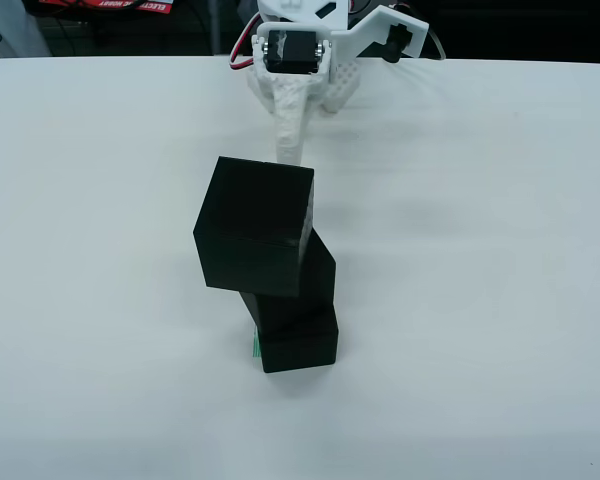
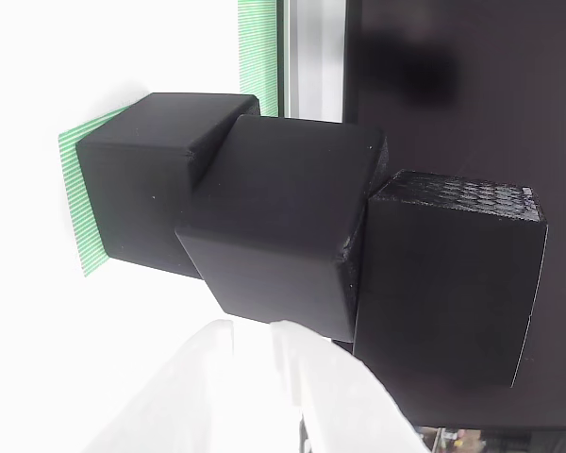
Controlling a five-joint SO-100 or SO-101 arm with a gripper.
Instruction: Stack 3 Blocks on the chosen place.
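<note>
Much of the green square [image 1: 252, 345] was hidden: in the view across the table only a thin sliver of it showed at the lower left corner of the bottom block [image 1: 298, 340], and in the sideways close view a striped strip of it [image 2: 75, 189] showed beside that same block [image 2: 137, 193]. The three black cubes stood stacked on it, each twisted against the one beneath. The middle block [image 1: 315, 275] was mostly covered in the view across the table by the top block [image 1: 255, 225], which overhung toward the left of that view. In the close view the top block [image 2: 448, 274] lay sideways mostly against a dark background, so its outline was hard to separate from it. The white gripper [image 1: 292, 120] hung behind the stack, apart from it; its tip dropped out of sight behind the top block, so whether its fingers stood apart or together could not be told. In the close view pale blurred shapes [image 2: 264, 396] crossed the lower edge. Bare white table [image 1: 480, 250] lay open on every side of the stack.
</note>
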